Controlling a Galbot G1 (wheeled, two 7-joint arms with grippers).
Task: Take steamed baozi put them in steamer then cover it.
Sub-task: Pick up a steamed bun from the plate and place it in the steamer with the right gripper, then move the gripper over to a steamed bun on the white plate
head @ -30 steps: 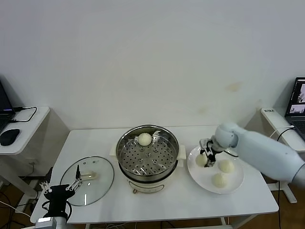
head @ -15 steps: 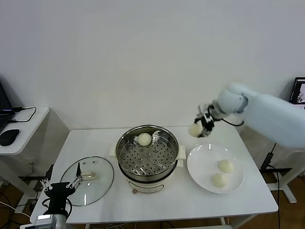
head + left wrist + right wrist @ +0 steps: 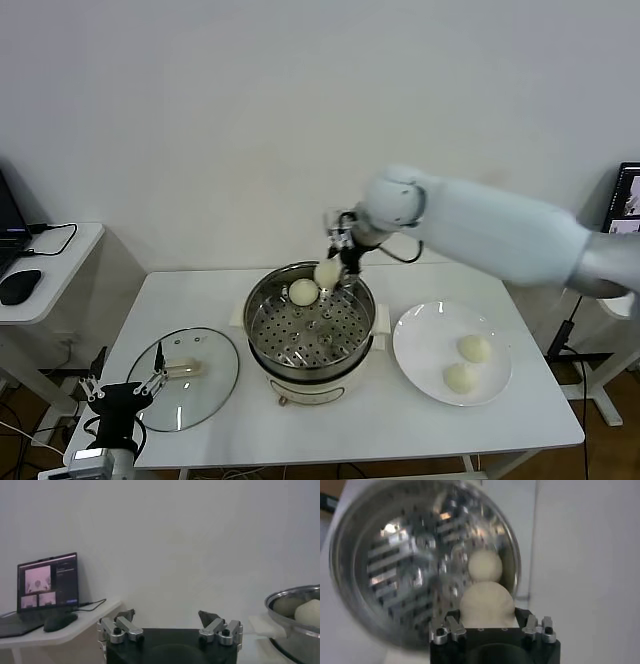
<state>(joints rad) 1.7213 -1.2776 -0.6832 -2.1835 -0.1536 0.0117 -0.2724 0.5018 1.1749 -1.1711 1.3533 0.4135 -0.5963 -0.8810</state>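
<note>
Right claw point(image 3: 333, 262): closed on a baozi point(image 3: 327, 272), held above the far rim of the steamer point(image 3: 310, 330); in the right wrist view the bun point(image 3: 486, 605) is seen clamped between the fingers.
Baozi in steamer: one point(image 3: 303, 292) is seated on the perforated tray, just beside the held bun.
Baozi on plate: two point(image 3: 474, 348) point(image 3: 459, 377) are left on the white plate point(image 3: 420, 355), right of the steamer.
Glass lid point(image 3: 200, 385): laid flat on the tabletop point(image 3: 380, 425), left of the steamer.
Left claw point(image 3: 122, 390): spread wide, holding nothing, parked at the tabletop's near left corner by the lid.
</note>
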